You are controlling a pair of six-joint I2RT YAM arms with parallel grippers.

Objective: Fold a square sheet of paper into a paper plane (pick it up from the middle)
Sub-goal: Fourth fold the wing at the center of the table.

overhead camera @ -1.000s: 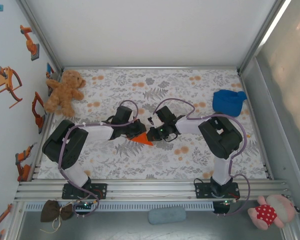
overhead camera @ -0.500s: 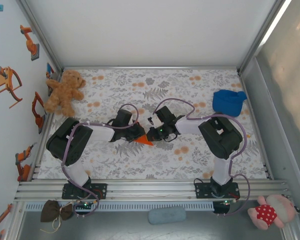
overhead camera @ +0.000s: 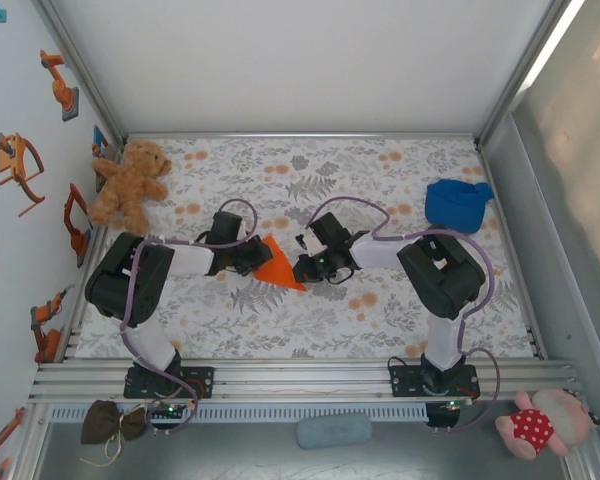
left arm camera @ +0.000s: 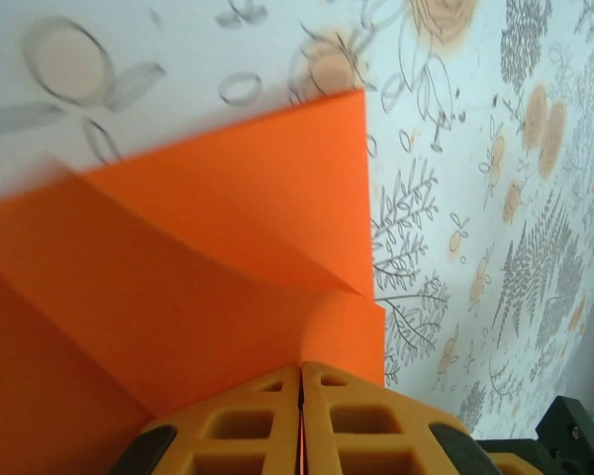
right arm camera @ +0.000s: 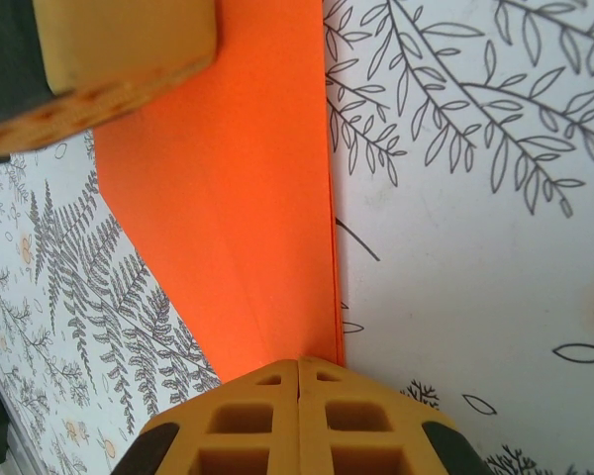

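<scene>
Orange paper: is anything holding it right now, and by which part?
Both. The left gripper pinches the folded orange paper at one edge; the right gripper pinches the opposite edge.

The top camera looks down over the whole tabletop (overhead camera: pixel 310 325). Both wrist cameras sit close above the orange paper (left arm camera: pixel 178 257) at its edges, apparently from opposite sides.

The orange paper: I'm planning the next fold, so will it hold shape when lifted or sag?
Probably floppy: the orange paper bows in a curved flap ahead of the shut left gripper. Likely thin and light: the right gripper pinches its edge with jaws almost touching. It may crease or tear if both pull apart.
</scene>
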